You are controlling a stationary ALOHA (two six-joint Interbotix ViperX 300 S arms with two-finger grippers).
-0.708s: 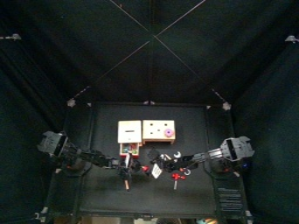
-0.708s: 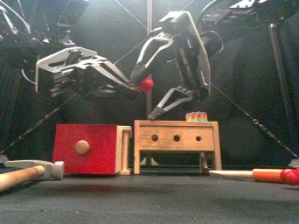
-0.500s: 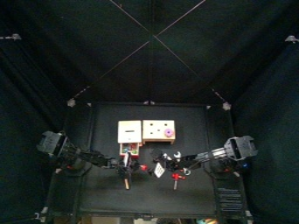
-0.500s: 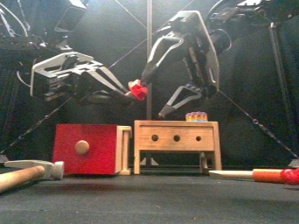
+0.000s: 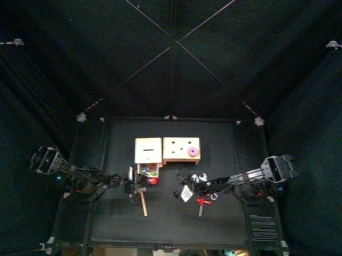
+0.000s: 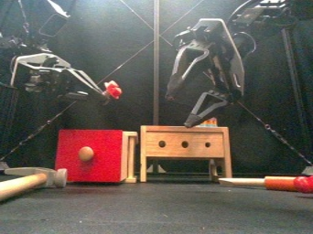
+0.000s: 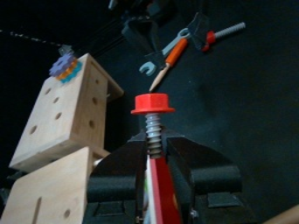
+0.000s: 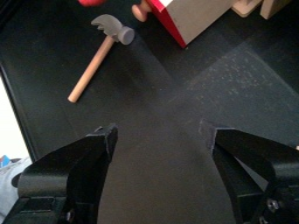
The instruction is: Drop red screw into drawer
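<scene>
**Supervisor:** Report the state of the left claw.

**Operator:** I see the left claw (image 7: 156, 162) clamped on the threaded shank of the red screw (image 7: 153, 104). The jaws stand partly apart, at the width of the shank. The hexagonal head points away from the claw. In the front view, the screw (image 6: 112, 90) is held high above the surface (image 6: 159, 206), over the red box (image 6: 93, 155) and off to the left of the pale wooden box (image 6: 185, 143).

**Supervisor:** Where is the drawer?

**Operator:** The drawer belongs to the red box beside that pale wooden box, which stands on legs with three round holes in its face (I can tell from the top view that the drawer is slid out). The screw is not in it.

**Supervisor:** And the right claw?

**Operator:** I read the right claw (image 8: 163, 149) as wide open and holding nothing. It hangs above the right side of the pale wooden box in the front view. Its wrist view shows a hammer (image 8: 100, 50) lying on the surface.
</scene>
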